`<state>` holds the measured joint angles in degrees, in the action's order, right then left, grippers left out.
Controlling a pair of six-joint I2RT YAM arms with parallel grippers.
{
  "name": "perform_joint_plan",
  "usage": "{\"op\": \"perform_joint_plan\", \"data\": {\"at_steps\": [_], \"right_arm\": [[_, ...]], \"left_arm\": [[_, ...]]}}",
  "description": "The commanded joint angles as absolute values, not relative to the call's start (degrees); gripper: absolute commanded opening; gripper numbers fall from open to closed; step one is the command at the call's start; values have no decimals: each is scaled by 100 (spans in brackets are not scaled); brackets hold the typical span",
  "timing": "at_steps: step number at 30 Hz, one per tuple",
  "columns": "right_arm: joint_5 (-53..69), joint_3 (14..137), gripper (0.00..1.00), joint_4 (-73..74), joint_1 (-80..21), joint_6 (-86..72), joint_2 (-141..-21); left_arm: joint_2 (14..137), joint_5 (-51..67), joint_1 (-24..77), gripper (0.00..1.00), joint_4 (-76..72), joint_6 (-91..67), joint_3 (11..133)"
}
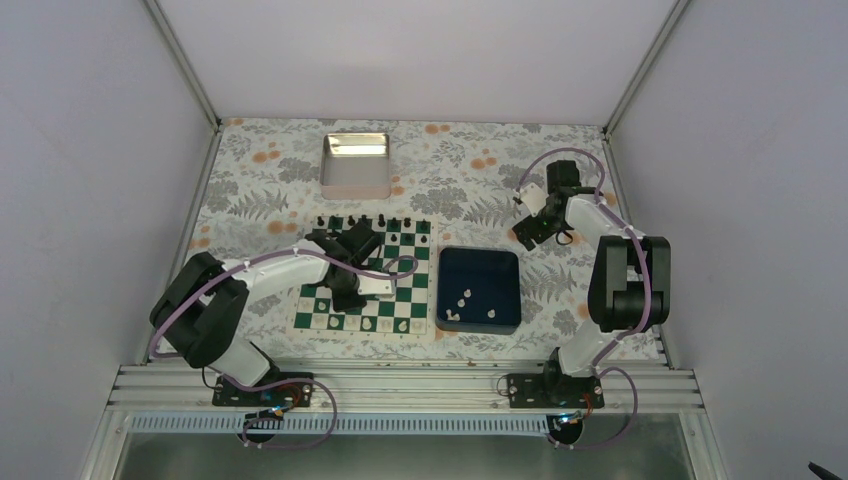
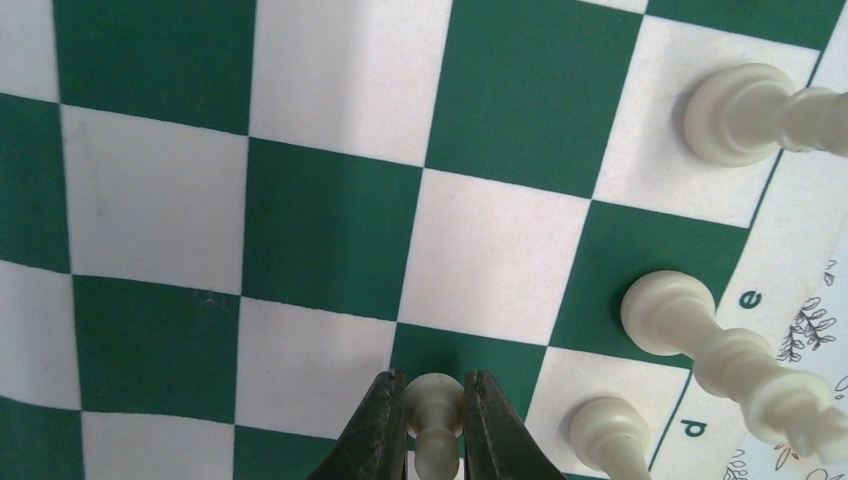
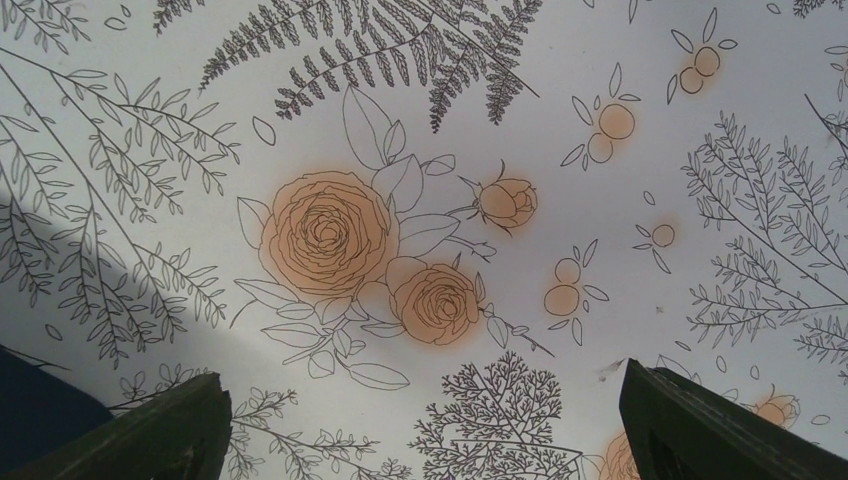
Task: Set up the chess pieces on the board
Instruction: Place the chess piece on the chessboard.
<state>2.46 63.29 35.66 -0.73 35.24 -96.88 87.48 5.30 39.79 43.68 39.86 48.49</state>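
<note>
The green-and-white board point(image 1: 416, 283) lies left of centre, with my left gripper point(image 1: 347, 288) low over it. In the left wrist view my left gripper point(image 2: 436, 386) is shut on a small white pawn point(image 2: 435, 402), held base-first over a green square of the board point(image 2: 330, 230). Three more white chess pieces point(image 2: 668, 312) stand or lean by the board's lettered edge. A few white pieces point(image 1: 371, 323) stand on the near row. Others lie in the dark blue tray point(image 1: 480, 262). My right gripper point(image 3: 422, 378) is open over the flowered cloth, with nothing between its fingers.
Black pieces point(image 1: 365, 221) line the board's far row. A shiny metal tin point(image 1: 355, 165) stands at the back, beyond the board. The right arm point(image 1: 628, 280) is folded up right of the tray, its gripper point(image 1: 533, 226) behind the tray. White walls close in the table.
</note>
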Motion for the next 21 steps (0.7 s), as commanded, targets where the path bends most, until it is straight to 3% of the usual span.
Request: {"op": "perform_joint_plan", "data": {"at_steps": [1, 14, 21], "right_arm": [[163, 6355, 100, 3546, -108, 3473, -9783], [115, 6328, 100, 3524, -110, 3478, -9787], [121, 6290, 100, 3512, -106, 3487, -9774]], "left_arm": [[8825, 732, 3964, 8, 4245, 3958, 4720], [8882, 742, 3964, 8, 4246, 3955, 4688], [8903, 668, 3964, 19, 4277, 3941, 4770]]}}
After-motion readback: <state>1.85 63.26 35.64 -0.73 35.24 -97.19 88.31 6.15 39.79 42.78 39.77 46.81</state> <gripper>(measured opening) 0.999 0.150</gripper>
